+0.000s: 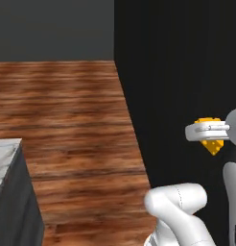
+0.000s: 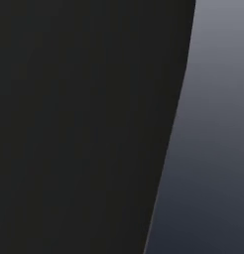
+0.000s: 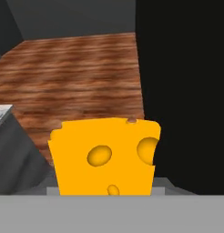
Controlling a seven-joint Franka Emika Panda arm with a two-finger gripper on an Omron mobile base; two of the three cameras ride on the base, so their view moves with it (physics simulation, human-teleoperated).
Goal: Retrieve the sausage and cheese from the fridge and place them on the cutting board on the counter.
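Observation:
The cheese, a yellow-orange wedge with holes, hangs in the air at the right of the left base view. My gripper is shut on it, with the wedge showing above and below the white fingers. In the hand view the cheese stands large and close in the lower middle. Right behind it rises the black fridge, whose dark face is also in the hand view and the right base view. The sausage and the cutting board are out of view.
A counter corner with a pale veined top over dark grey cabinets sits at the lower left, also in the hand view. Brown wood floor stretches between it and the fridge. A dark grey wall closes the back.

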